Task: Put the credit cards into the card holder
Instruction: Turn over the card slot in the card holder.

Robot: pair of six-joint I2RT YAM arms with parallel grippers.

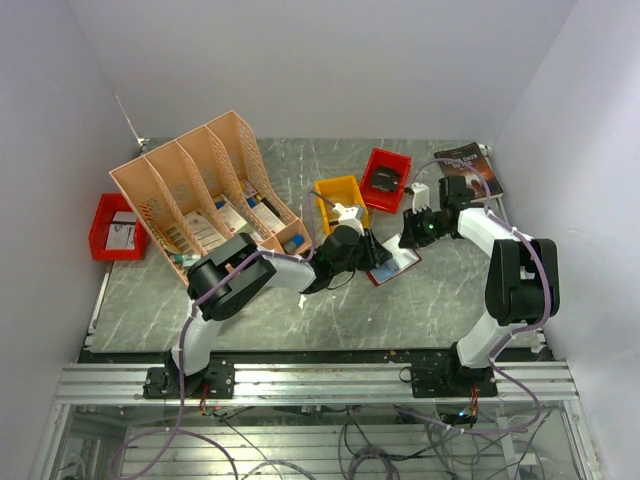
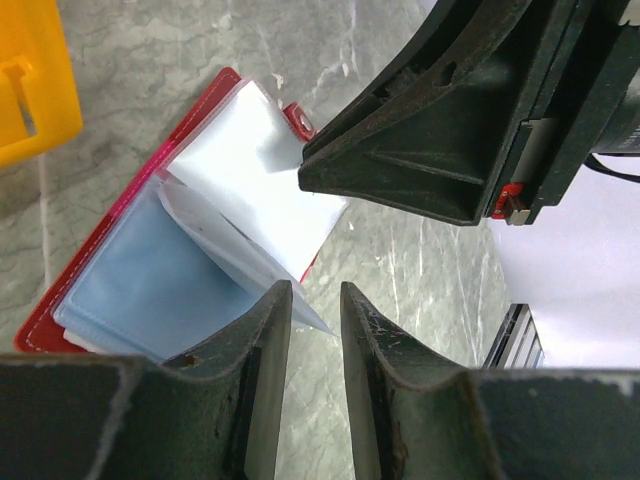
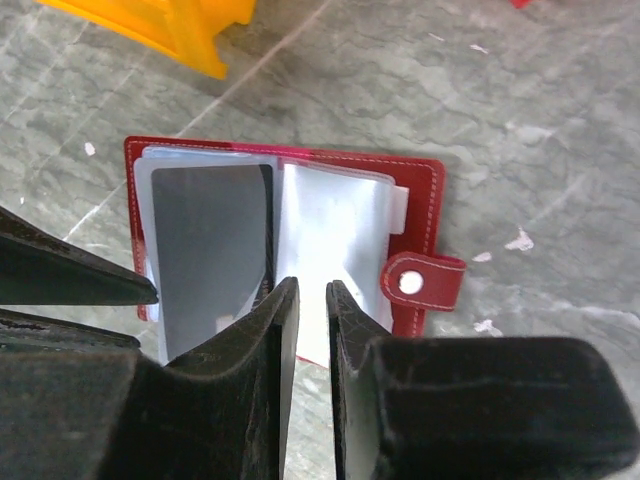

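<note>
The red card holder (image 1: 393,266) lies open on the marble table between my two grippers. In the half away from its snap stud (image 3: 410,284), a clear pocket holds one of the credit cards, which looks pale blue (image 2: 150,290) in the left wrist view and dark grey (image 3: 210,250) in the right wrist view. My left gripper (image 2: 316,290) is open and empty, its tips at the corner of a loose clear sleeve (image 2: 250,190). My right gripper (image 3: 312,288) hovers over the near edge of the sleeves (image 3: 335,225), with only a narrow gap and nothing seen between the fingers.
A yellow bin (image 1: 340,197) and a red bin (image 1: 386,178) stand just behind the card holder. A dark book (image 1: 468,168) lies at the back right. A peach file organiser (image 1: 205,190) with papers and another red bin (image 1: 118,228) are on the left.
</note>
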